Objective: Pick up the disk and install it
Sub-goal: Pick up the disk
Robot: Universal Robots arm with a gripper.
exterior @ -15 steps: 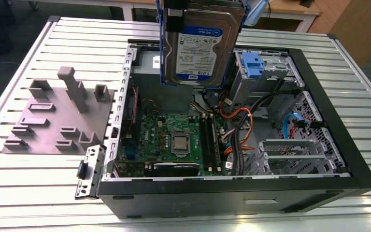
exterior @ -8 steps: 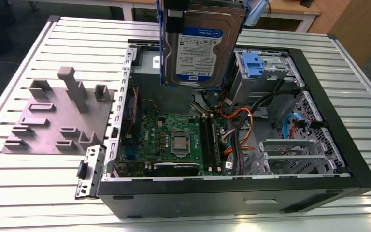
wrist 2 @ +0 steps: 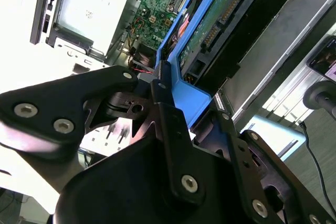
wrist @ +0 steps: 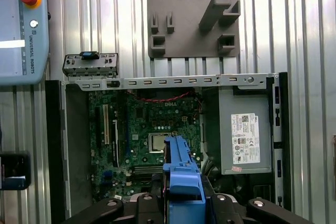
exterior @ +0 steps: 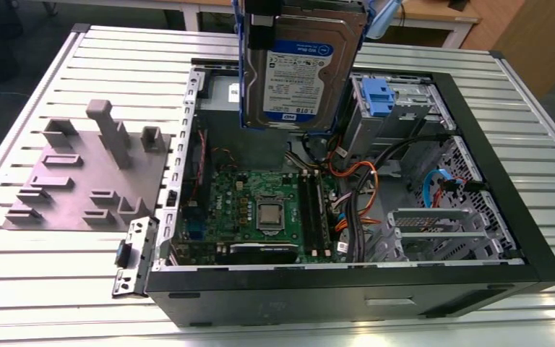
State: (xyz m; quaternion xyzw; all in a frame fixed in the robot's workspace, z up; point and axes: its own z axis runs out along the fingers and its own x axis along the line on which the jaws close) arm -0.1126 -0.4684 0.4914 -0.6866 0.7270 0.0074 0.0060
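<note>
Disk [exterior: 302, 69] upright, hanging over open case [exterior: 355, 289] far edge, 12 o'clock of motherboard [exterior: 258, 210] — claw [wrist 2: 167, 85] pinching its blue frame; drive cage [exterior: 407, 108] at 4 o'clock, lower edge in free air.

The disk [exterior: 302, 69] (silver, blue-framed, labelled) hangs upright above the open computer case [exterior: 355, 285].

In the second wrist view the claw [wrist 2: 181, 90] is built of matte black links [wrist 2: 58, 108] with rounded ends, broad at the body and more narrow toward the tips. Round silver screws [wrist 2: 189, 183] with a hollow head sit in these links, two on the widest one. In the first wrist view the claw [wrist: 184, 203] has the same black arms and silver screw heads.
</note>
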